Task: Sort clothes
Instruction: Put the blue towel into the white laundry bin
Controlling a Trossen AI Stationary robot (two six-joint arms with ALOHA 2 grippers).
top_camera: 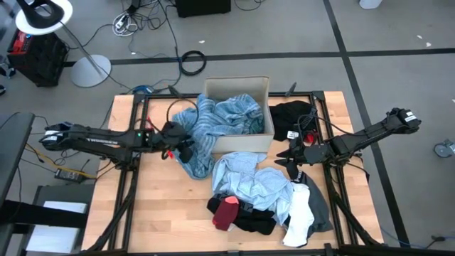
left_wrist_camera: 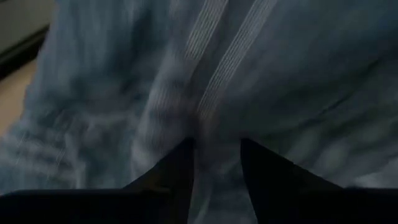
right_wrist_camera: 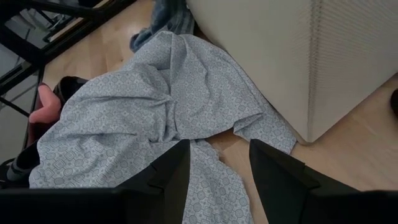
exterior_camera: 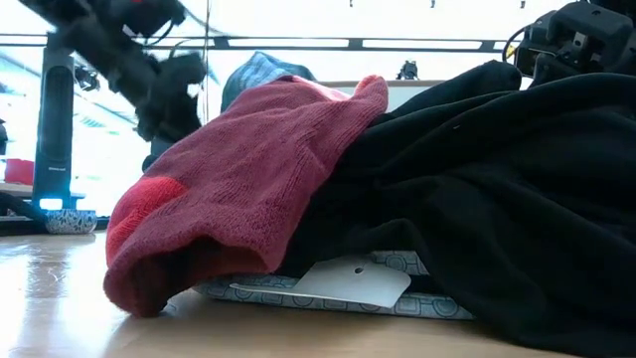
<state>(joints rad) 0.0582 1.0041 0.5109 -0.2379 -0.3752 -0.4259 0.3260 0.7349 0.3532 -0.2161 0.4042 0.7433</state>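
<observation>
A blue-grey striped garment hangs over the left wall of the beige box, and its lower end lies on the table. My left gripper is open right against it; in the left wrist view the striped cloth fills the space ahead of the gripper. My right gripper is open just above the light blue patterned garment, by the box's near right corner. A pile lies near the front: a red piece, black, white and grey clothes. My left gripper's open fingers stand close up to a ribbed strip of the striped garment, coming from the table's left and slanting down. Whether they touch the cloth I cannot tell.
A black garment lies at the far right beside the box. Bare wood shows at the near left. In the low view the red piece and black cloth block most of the table.
</observation>
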